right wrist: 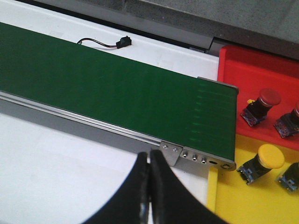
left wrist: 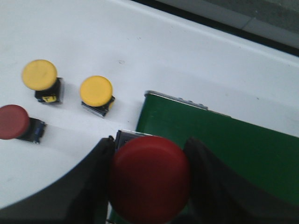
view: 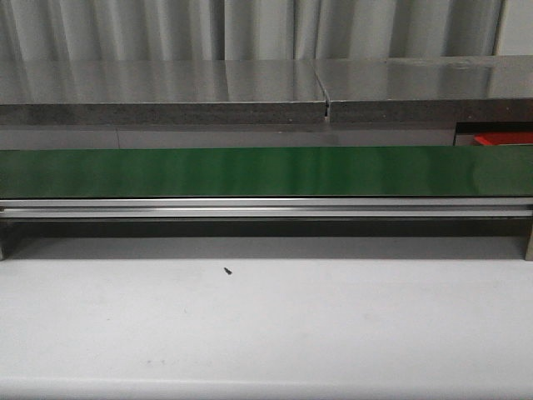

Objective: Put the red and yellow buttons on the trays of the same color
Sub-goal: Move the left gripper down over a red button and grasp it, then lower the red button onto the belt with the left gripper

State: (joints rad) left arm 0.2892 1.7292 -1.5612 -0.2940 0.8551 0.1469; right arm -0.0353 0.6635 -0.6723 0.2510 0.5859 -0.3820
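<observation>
The left gripper [left wrist: 149,179] was clamped on a red button [left wrist: 149,184] just over the end of the green conveyor belt [left wrist: 224,144]. On the white table [left wrist: 163,56] beside it stood two yellow buttons [left wrist: 39,75] [left wrist: 96,91] and another red one [left wrist: 13,122]. The right gripper [right wrist: 149,186] had its fingers pressed together, holding nothing. By the belt's far end, the red tray [right wrist: 261,70] held a red button [right wrist: 264,103] and what looked like a second, cut off at the edge; the yellow tray [right wrist: 243,200] held a yellow button [right wrist: 266,158].
</observation>
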